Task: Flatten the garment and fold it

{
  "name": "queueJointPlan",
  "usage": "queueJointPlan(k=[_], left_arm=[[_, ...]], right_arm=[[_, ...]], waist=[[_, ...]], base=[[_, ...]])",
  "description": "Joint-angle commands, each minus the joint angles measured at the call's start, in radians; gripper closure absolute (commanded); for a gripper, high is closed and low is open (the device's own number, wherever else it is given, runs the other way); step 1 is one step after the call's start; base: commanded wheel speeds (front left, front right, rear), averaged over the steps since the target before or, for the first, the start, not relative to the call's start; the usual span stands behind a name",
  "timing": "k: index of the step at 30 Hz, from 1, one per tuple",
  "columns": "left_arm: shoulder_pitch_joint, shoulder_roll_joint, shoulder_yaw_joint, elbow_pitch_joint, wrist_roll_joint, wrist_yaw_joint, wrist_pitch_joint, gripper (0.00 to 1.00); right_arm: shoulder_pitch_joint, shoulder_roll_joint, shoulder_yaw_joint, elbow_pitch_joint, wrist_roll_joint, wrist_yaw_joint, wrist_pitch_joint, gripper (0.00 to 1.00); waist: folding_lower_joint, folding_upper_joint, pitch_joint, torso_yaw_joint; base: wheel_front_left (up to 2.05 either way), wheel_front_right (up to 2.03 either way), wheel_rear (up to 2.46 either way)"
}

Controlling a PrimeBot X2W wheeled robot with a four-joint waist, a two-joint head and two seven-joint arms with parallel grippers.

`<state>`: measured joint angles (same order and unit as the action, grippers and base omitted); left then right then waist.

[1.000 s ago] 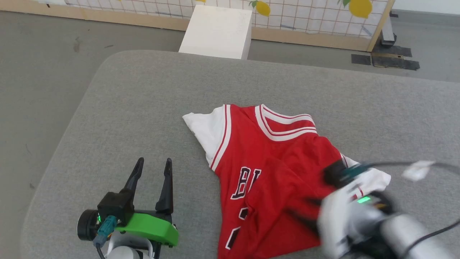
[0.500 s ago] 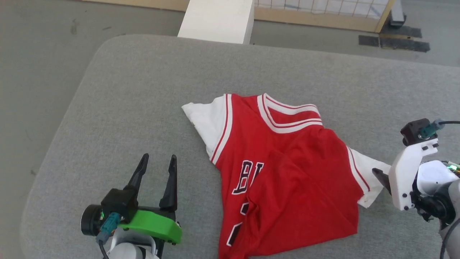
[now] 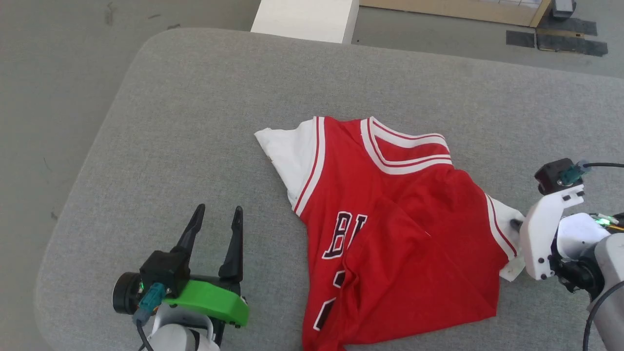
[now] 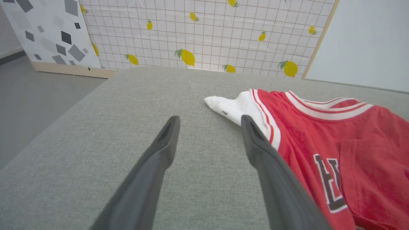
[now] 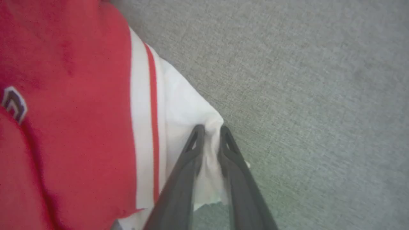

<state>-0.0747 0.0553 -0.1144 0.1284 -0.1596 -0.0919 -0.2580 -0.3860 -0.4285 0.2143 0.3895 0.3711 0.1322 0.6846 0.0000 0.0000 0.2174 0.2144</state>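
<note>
Half of the black print on the garment [image 3: 414,253] is hidden under a fold of its own red cloth (I can read only the first letters), and its hem runs off the bottom edge of the head view. The garment lies rumpled on the grey table top. My right gripper [image 5: 209,131] sits at the garment's right edge. In the head view the white wrist bracket [image 3: 541,239] masks its tips, but the wrist view shows both fingers [image 5: 188,159] pinched narrow on the white sleeve [image 5: 182,105]. Half a second ago those fingers stood apart, just off that sleeve. My left gripper [image 3: 217,214] is as before, jaws wide and holding nothing, just left of the garment.
</note>
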Motion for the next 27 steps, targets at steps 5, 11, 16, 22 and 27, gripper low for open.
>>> queueJointPlan(k=[5, 11, 16, 22, 27], left_arm=[[-0.008, -0.005, -0.003, 0.017, -0.008, 0.0, -0.004, 0.0], [0.001, -0.005, -0.003, 0.02, -0.013, 0.0, -0.004, 0.0], [0.014, -0.005, 0.0, 0.012, -0.014, 0.004, -0.004, 0.0], [0.022, -0.005, 0.006, 0.009, -0.014, 0.003, -0.004, 0.0], [0.019, -0.005, 0.007, 0.014, -0.006, -0.003, -0.004, 0.0]], right_arm=[[-0.047, -0.048, -0.006, 0.012, -0.025, -0.002, -0.068, 1.0], [-0.133, -0.145, -0.047, -0.029, -0.115, -0.002, -0.146, 1.0], [-0.139, -0.184, -0.091, -0.074, -0.199, -0.002, -0.211, 1.0], [0.028, -0.143, -0.069, -0.081, -0.181, -0.002, -0.188, 1.0], [0.133, -0.097, -0.035, -0.03, -0.156, -0.002, -0.214, 1.0]], waist=[[0.0, 0.0, -0.045, -0.036], [0.0, 0.0, -0.081, -0.061], [0.0, 0.0, -0.09, -0.075], [0.0, 0.0, -0.08, -0.092], [0.0, 0.0, -0.077, -0.104]], base=[[0.0, 0.0, 0.0], [0.0, 0.0, 0.0], [0.0, 0.0, 0.0], [0.0, 0.0, 0.0], [0.0, 0.0, 0.0]])
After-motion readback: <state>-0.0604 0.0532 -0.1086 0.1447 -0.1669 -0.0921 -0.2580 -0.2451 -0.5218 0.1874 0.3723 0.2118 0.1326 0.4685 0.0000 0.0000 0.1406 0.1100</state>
